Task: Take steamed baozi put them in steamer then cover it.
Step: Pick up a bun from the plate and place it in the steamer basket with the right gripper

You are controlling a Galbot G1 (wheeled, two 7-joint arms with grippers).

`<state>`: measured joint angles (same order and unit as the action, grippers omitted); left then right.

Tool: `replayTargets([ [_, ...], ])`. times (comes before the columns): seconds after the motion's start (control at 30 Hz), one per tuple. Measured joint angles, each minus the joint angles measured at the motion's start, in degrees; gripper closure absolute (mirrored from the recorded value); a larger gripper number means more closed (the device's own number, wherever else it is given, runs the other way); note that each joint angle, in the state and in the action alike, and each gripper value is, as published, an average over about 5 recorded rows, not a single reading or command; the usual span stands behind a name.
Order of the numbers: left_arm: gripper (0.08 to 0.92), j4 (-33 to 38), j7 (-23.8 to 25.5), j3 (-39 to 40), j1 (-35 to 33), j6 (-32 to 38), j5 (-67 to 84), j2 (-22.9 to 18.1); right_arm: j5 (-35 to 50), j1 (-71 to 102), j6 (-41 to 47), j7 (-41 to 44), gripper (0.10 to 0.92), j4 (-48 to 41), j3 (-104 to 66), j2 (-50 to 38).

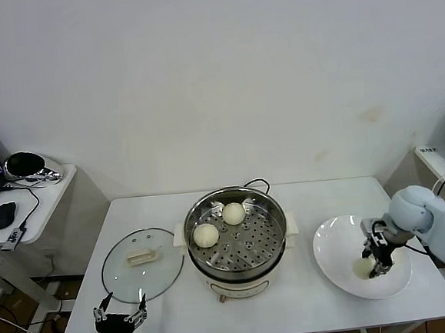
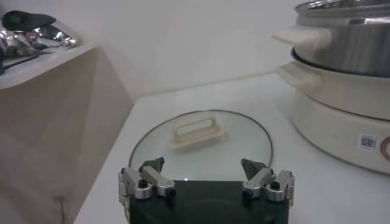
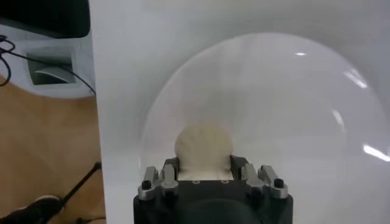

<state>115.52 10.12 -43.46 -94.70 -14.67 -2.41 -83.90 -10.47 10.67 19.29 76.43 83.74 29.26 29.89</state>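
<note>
Two round cream-white dough buns (image 1: 205, 235) (image 1: 234, 213) sit at ten and twelve o'clock in the shiny steel steamer pot (image 1: 277, 243) at the counter's (image 1: 340, 192) centre. The right claw (image 1: 375, 265) pinches a third bun (image 3: 203, 148) on the flat white plate (image 1: 333, 250), at three o'clock from the pot. The left claw (image 1: 120, 307) hangs spread at six o'clock of the clear glass lid (image 1: 142, 264).

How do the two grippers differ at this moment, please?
The right gripper is over the white plate, closed around a baozi; the left gripper hangs open and empty at the table's front edge beside the glass lid. The right points down towards the table, the left mostly forward.
</note>
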Motion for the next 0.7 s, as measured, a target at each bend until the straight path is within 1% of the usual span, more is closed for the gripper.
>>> replayTargets([
  [0.17,0.177,0.62,-0.53,-0.51,-0.23,0.0,0.03,-0.04,5.26,-12.07,0.03,1.0,0.497,-1.02,6.65,3.47],
  [0.4,0.177,1.82,-0.97,-1.16,-0.61,0.14,0.22,-0.61,12.47,-27.15,-1.89,2.6,0.495,-4.76,14.15,11.26],
  [0.53,0.177,2.32,-1.21,-1.74,-0.52,0.31,0.28,-0.99,15.53,-32.53,-7.68,3.45,0.494,-8.83,16.95,16.45],
  [0.7,0.177,3.23,-1.34,-2.35,-0.99,0.39,0.3,-1.26,18.1,-36.57,-19.9,4.88,0.495,-14.05,19.53,23.12],
])
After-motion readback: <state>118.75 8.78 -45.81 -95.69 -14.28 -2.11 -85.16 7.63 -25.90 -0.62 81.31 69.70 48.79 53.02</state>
